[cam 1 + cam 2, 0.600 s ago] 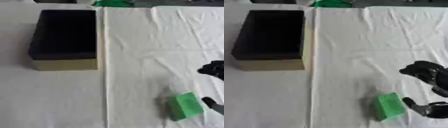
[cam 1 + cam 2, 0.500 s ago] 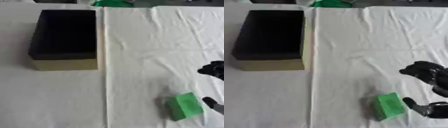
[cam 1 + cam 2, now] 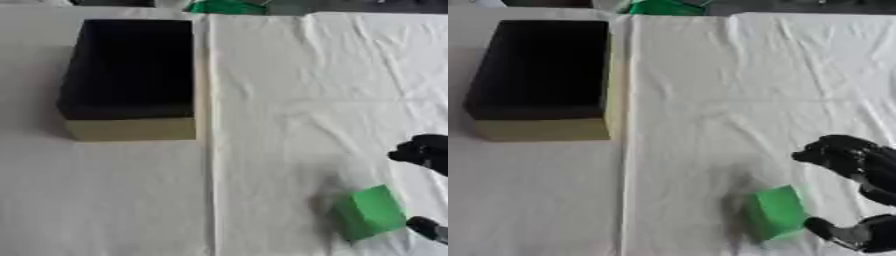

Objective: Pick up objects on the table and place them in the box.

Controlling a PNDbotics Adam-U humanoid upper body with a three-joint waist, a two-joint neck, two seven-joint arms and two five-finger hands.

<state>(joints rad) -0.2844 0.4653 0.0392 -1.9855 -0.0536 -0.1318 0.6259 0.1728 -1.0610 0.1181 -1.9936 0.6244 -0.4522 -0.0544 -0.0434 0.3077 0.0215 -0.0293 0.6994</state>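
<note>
A green block [image 3: 775,213] lies on the white cloth near the front right. My right hand [image 3: 859,165] hovers just right of it, fingers curled above and the thumb [image 3: 842,233] low beside the block's right edge, holding nothing. The open box [image 3: 131,70], black inside with tan walls, stands at the far left of the table. My left hand shows in neither view.
A second green object [image 3: 226,7] lies at the far edge of the table, near the top centre. The cloth [image 3: 289,100] is wrinkled between the box and the block. A seam runs down the cloth just right of the box.
</note>
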